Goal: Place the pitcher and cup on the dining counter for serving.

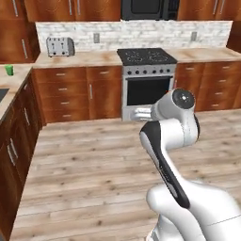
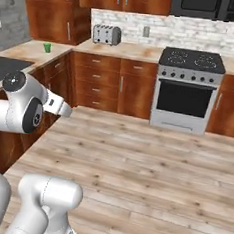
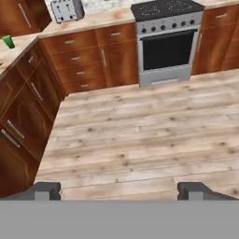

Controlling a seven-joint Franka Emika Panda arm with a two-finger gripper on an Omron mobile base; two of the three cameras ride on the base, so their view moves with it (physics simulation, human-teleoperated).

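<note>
The pincer (image 3: 119, 190) stands wide open and empty, its two dark tips far apart at six o'clock of the hand view over bare plank floor (image 3: 140, 135), which suits an arm carried folded above its base while nothing is within reach. The cup (image 1: 9, 69) sits alone on the tabletop (image 1: 84, 59) at about ten o'clock in all three views, well apart from the toaster (image 1: 60, 46) and from the stove (image 1: 146, 56) at one to two. By my judgement the job has barely begun, since the cup waits untouched.
</note>
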